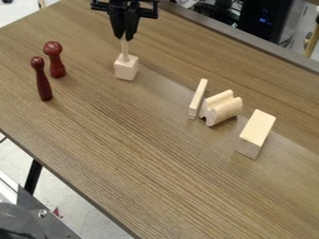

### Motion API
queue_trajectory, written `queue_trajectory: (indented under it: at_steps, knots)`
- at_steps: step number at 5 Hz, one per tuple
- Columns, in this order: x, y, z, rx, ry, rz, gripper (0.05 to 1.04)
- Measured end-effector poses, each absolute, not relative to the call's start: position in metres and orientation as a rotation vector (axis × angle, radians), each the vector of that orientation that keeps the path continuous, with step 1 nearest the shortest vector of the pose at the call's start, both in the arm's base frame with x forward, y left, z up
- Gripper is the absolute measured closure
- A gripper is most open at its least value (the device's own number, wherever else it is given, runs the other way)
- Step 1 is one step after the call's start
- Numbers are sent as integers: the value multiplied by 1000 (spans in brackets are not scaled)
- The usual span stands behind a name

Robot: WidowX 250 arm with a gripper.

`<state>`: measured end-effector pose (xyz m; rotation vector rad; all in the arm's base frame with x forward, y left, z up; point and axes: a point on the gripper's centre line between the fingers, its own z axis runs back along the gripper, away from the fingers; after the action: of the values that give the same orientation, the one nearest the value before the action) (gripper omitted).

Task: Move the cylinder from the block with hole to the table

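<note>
Well, our first worry is the block with hole (126, 69) coming up along with the cylinder (124, 51), which stands upright in it: a tight fit or a slanted pull could bind the two. If the hold on the cylinder's upper end is shallow, it may slip out as we lift, or the block may tip. Being slim and round, the cylinder could also roll once we lay it on the surface (149, 140), or topple if we let go of it standing, so we would release it low and gently. As for pose, the arm (124, 6) comes in at the top edge, with the jaws pointing straight down at the cylinder's top, above the block. The jaws are closed on the cylinder.
</note>
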<state>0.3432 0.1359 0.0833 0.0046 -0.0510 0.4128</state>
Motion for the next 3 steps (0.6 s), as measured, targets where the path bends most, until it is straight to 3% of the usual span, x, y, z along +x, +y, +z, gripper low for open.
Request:
queue_trajectory:
  at_steps: [1, 2, 3]
  knots:
    - [344, 136, 82, 4, -49, 411, 1010]
    - [345, 136, 81, 5, -59, 412, 877]
    - [344, 133, 80, -9, -71, 411, 600]
